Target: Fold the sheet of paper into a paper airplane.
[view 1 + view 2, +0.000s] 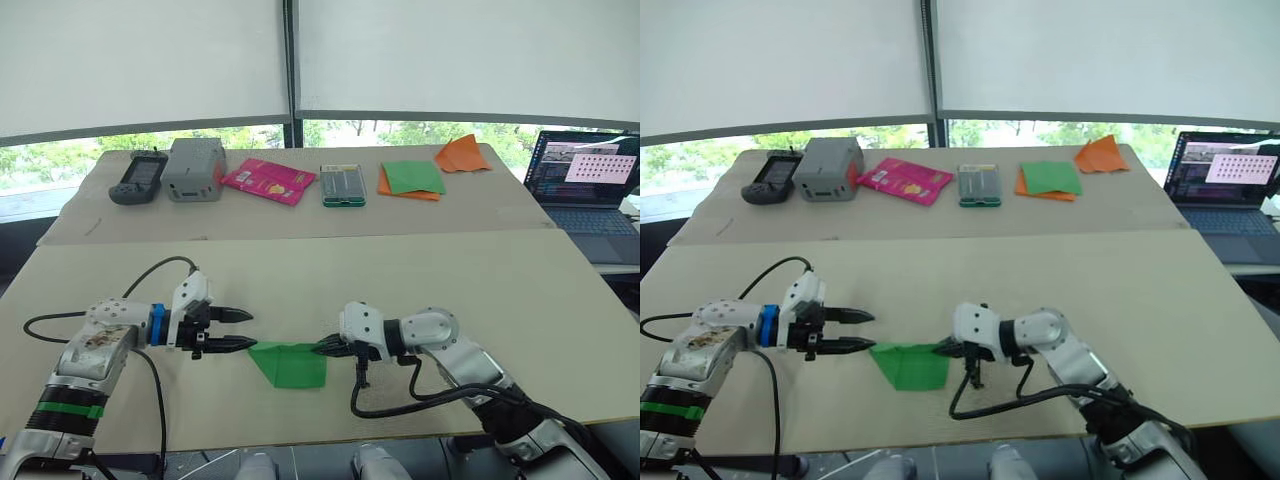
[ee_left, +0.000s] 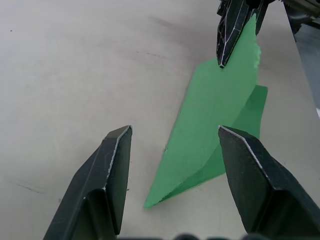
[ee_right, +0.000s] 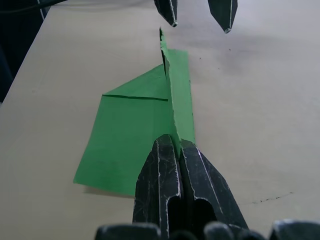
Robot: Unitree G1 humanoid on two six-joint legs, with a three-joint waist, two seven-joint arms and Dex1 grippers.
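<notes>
Green sheet of paper (image 1: 290, 364) lies on the near table (image 1: 480, 290), partly folded: a flat creased part on the tabletop, with one flap raised on edge along its far side. It sits between the two grippers, close to the table's near edge.

Right gripper (image 1: 328, 347) at the paper's right end. Fingers pressed together on the raised flap, pinching its edge; in the right wrist view the flap runs straight out from between the closed fingers (image 3: 165, 175).

Left gripper (image 1: 238, 330) at the paper's left end, fingers spread wide, nothing held between them. Its lower fingertip is just beside the paper's pointed left corner; contact cannot be made out. In the left wrist view the corner lies in the gap between the two open fingers (image 2: 115, 170).

Beyond the paper, on the far table (image 1: 90, 225), a row of items. Directly beyond the paper: a pink packet. Left of that, a grey box (image 1: 194, 169), then a dark handheld controller (image 1: 138, 177). Right of the packet: a small green-edged case, then a green sheet stacked on an orange sheet (image 1: 412, 179), and further right a crumpled orange paper (image 1: 462, 154). Far right of the paper, off the tables, an open laptop (image 1: 586, 190) with its screen lit.
</notes>
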